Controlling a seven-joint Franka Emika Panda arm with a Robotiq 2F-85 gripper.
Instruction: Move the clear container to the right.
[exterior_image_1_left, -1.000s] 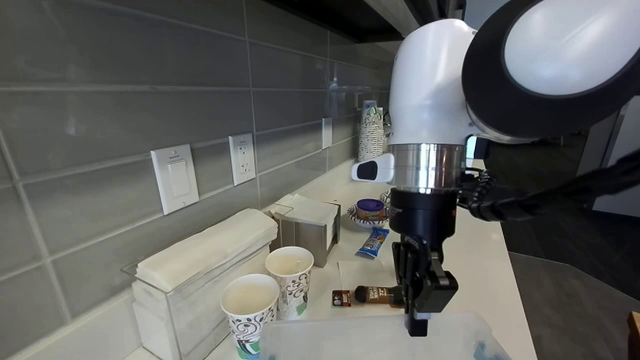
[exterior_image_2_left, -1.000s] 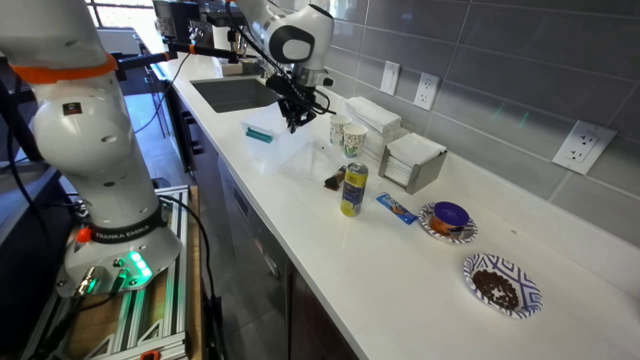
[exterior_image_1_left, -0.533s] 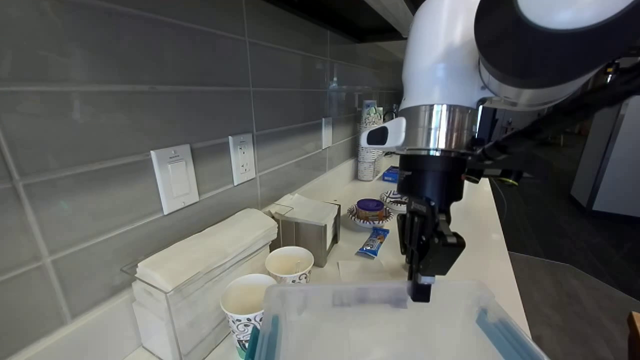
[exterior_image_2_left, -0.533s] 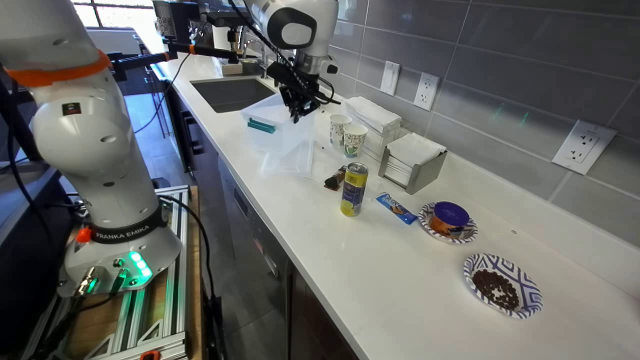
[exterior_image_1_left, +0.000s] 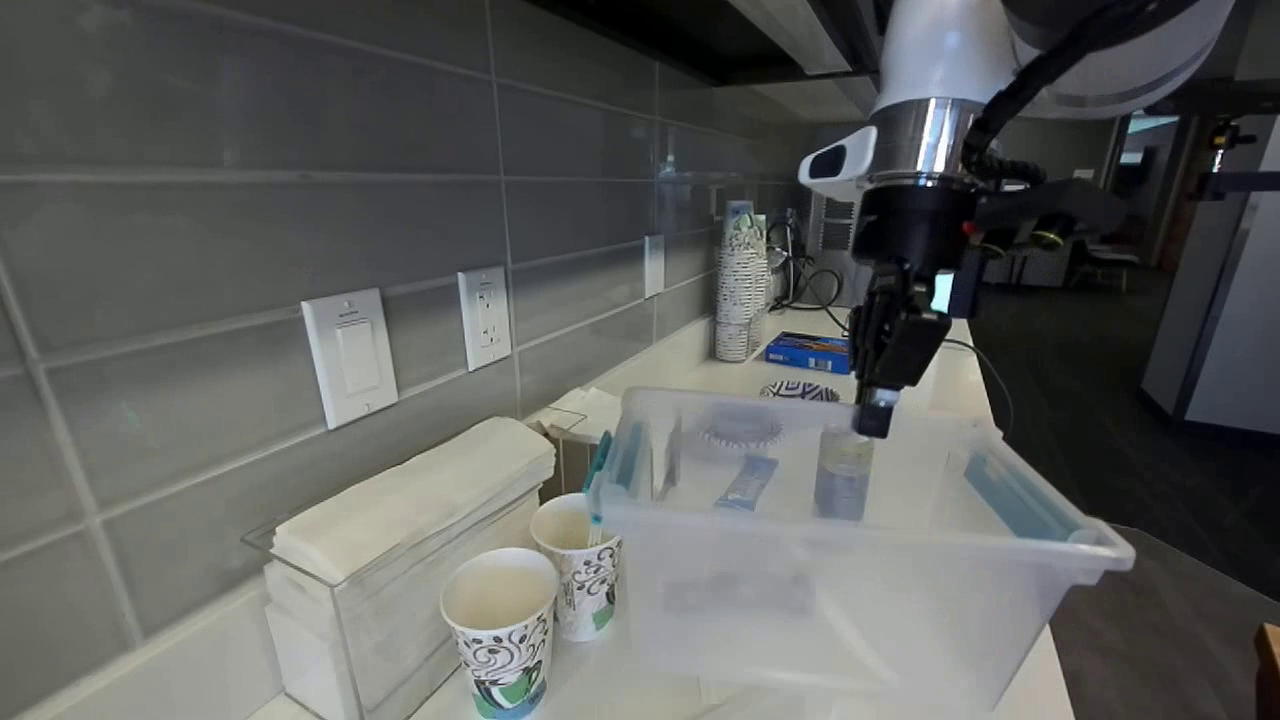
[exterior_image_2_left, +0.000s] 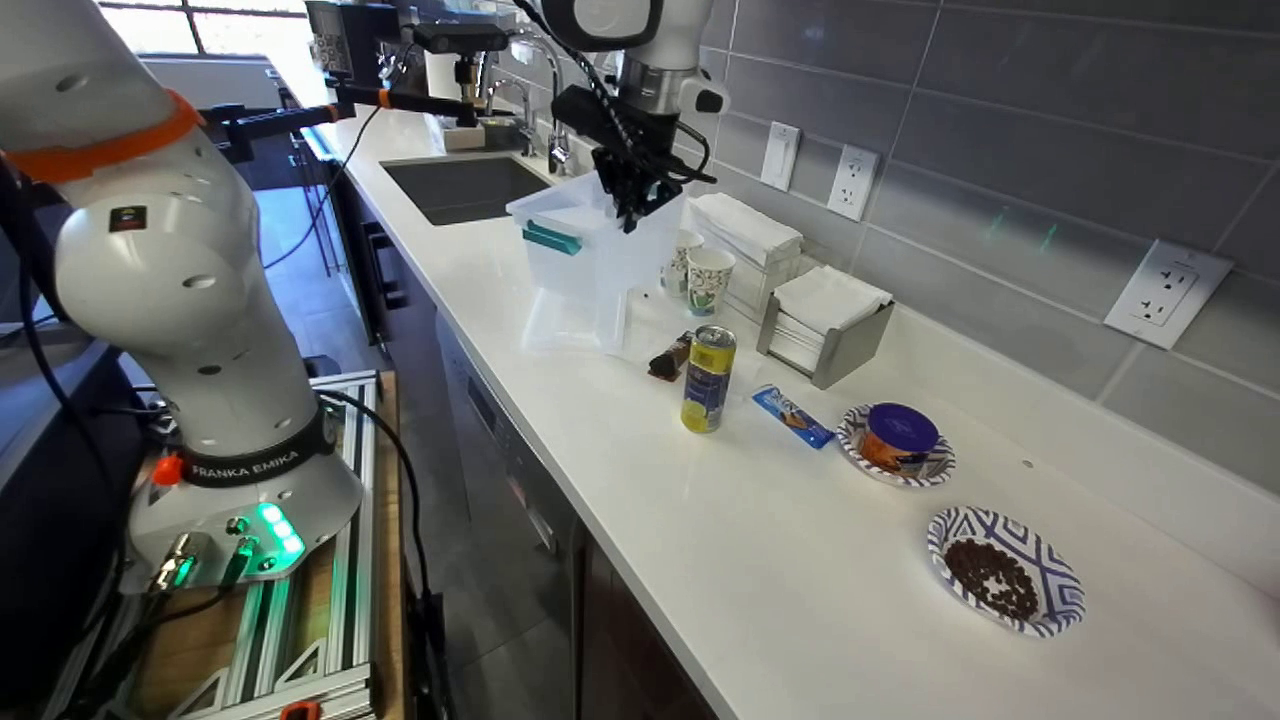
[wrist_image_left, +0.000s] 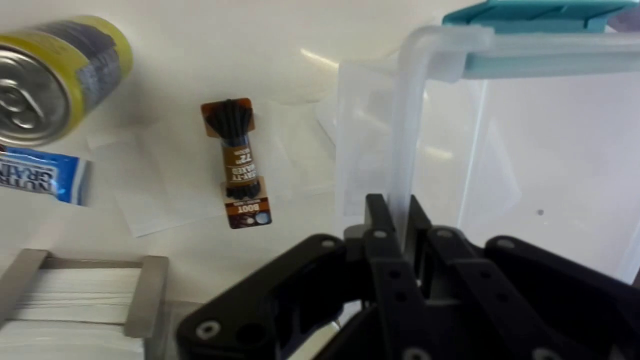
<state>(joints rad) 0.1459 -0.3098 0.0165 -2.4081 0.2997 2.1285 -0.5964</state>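
Already the bin rides higher than a moment ago and looks shifted along the counter toward the can, with the gripper pinched narrow on its rim. So the lift seems made and the carry begun, though the bin hangs just beside the cups, not yet set down; the can and laces look like the next things it must clear.

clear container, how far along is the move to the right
Looks done: the grasp, since the wrist view shows the gripper clamped on the rim of the clear container. In hand: the carry, as the container appears raised off the counter in both exterior views. Left: setting it down and letting go; how much rightward travel remains, I can't tell.
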